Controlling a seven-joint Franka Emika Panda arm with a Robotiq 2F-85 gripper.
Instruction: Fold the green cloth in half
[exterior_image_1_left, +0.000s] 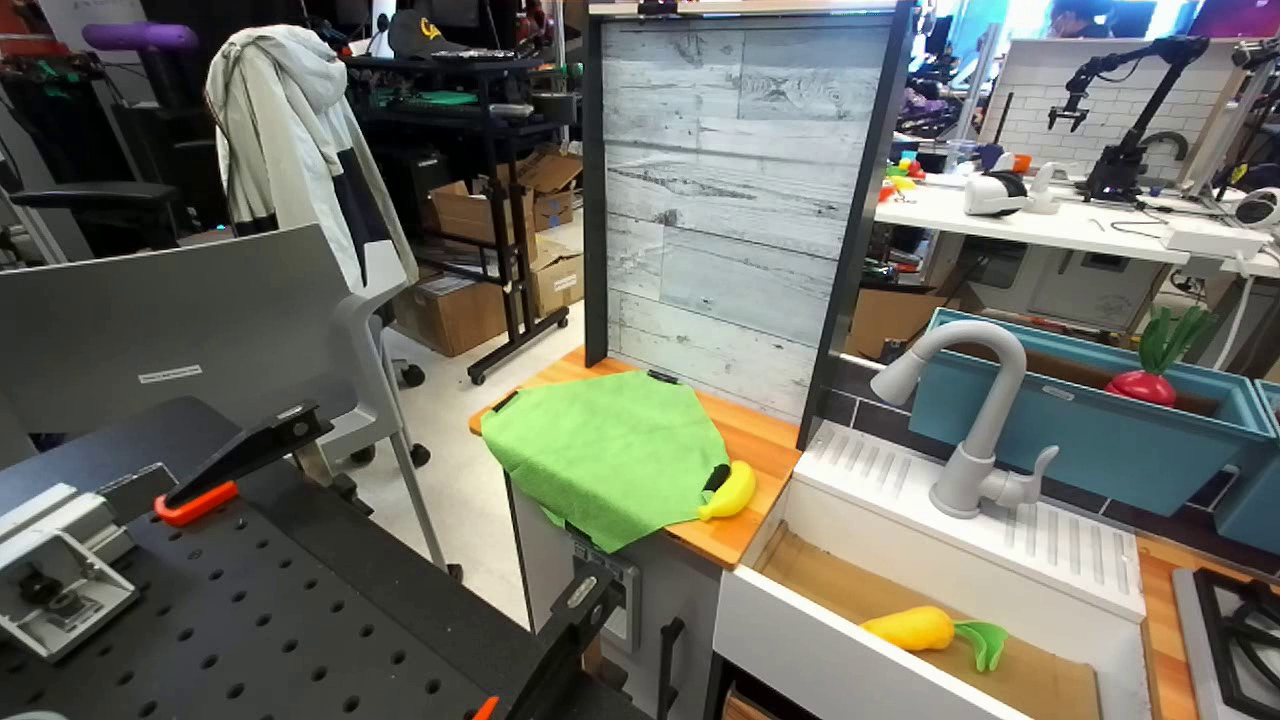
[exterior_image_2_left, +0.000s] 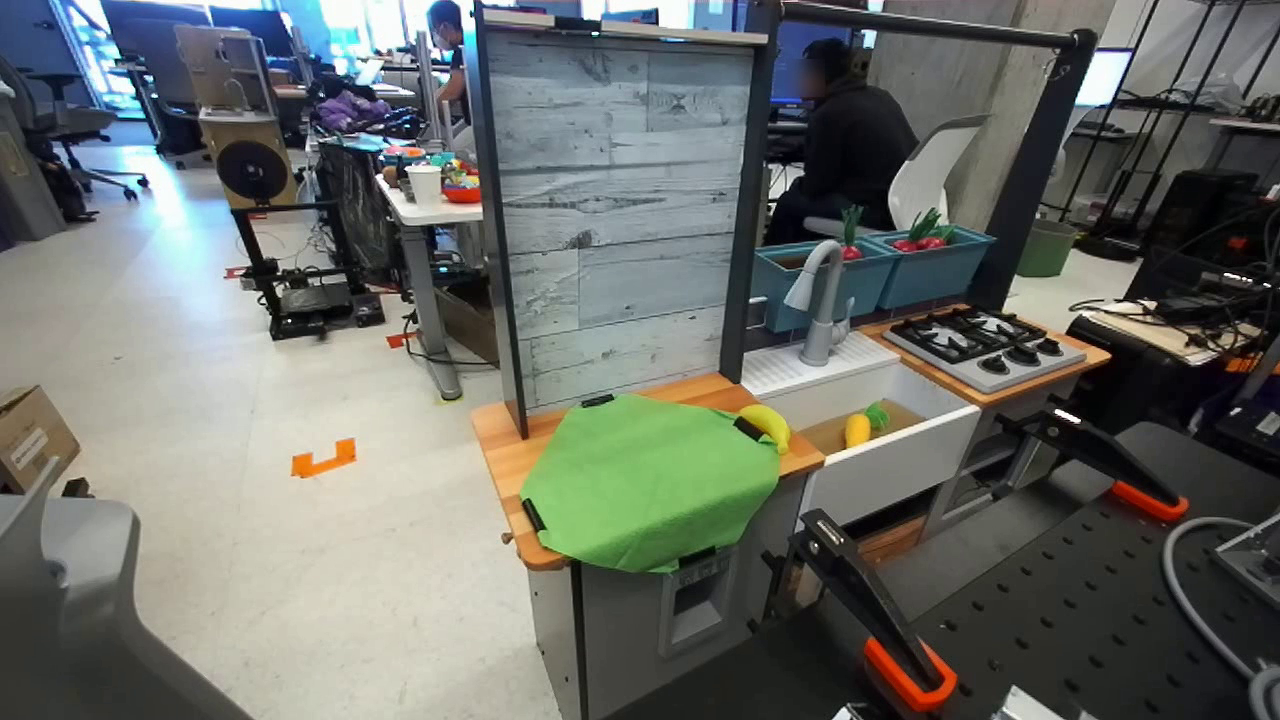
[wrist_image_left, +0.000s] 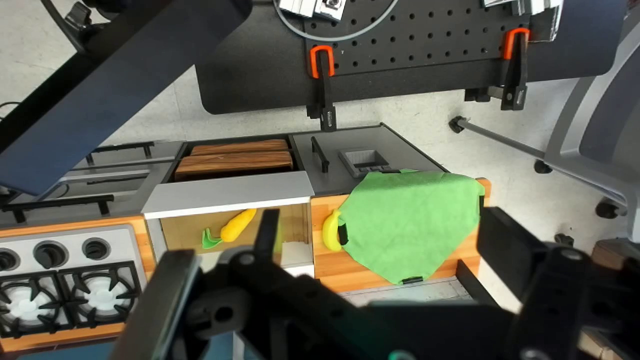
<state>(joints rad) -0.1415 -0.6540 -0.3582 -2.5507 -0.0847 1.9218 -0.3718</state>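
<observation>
A bright green cloth (exterior_image_1_left: 610, 450) lies spread as one broad sheet on the wooden counter (exterior_image_1_left: 750, 430), in front of an upright panel of pale grey planks (exterior_image_1_left: 735, 190). One of its corners droops over the counter's front edge, against a grey cabinet (exterior_image_2_left: 625, 640); the opposite corner points toward the back edge, and another almost reaches the counter's free end. Black tabs (exterior_image_2_left: 598, 400) mark the cloth's corners. Just beside one tab, a yellow banana (exterior_image_1_left: 738, 490) lies near the counter's other end, next to a white sink (exterior_image_2_left: 890, 470). The sink has a grey faucet (exterior_image_1_left: 965, 480) at its back edge, and inside it rests a yellow carrot (exterior_image_1_left: 910, 628) with a green top. A stove (exterior_image_2_left: 985, 350) stands beyond. Facing the counter's front edge I see a black perforated table (exterior_image_1_left: 300, 605) with orange-tipped clamps (exterior_image_2_left: 850, 580) along its rim. In the wrist view, the black gripper (wrist_image_left: 336, 245) hangs well apart from the cloth, its fingers (wrist_image_left: 510, 245) spread wide.
</observation>
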